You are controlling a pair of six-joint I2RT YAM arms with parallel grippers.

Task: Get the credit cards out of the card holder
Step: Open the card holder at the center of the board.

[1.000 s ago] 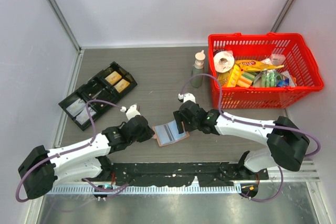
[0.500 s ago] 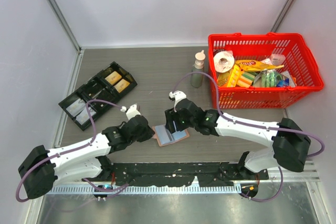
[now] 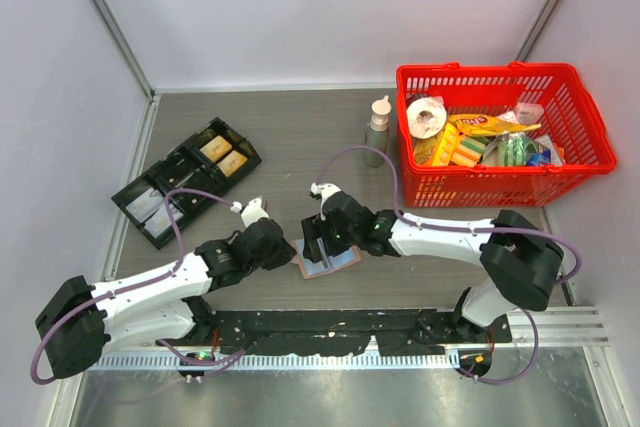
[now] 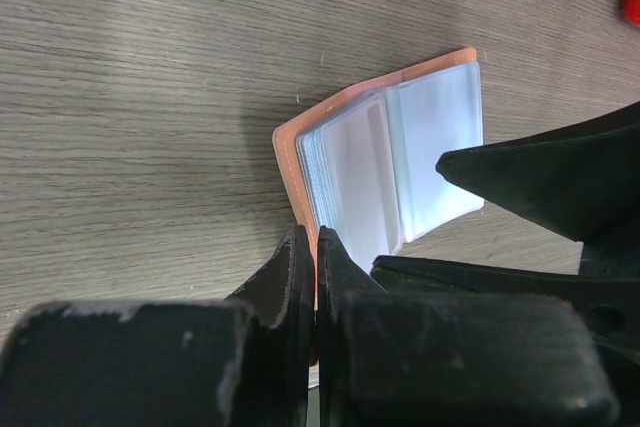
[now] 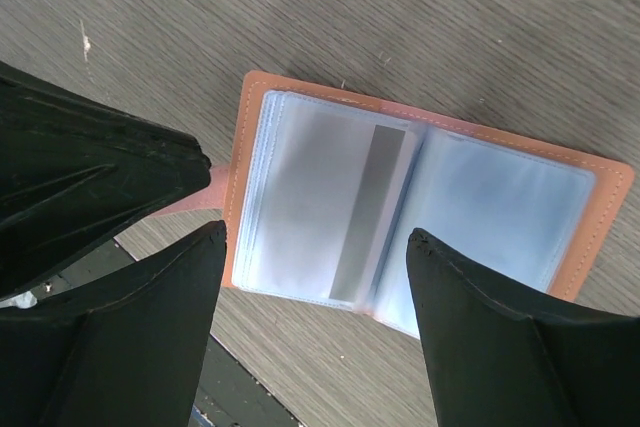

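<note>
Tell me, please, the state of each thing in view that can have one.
card holder, open flat on the table
credit cards, not yet out of the card holder
left gripper, shut on the card holder's edge
right gripper, open over the card holder
bottle, upright
red basket, upright, filled

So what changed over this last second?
The right arm swung left, carrying its open jaws from the card holder's right edge to above its pages. The left arm's jaws stayed clamped on the holder's edge, and the holder stayed lying open.
</note>
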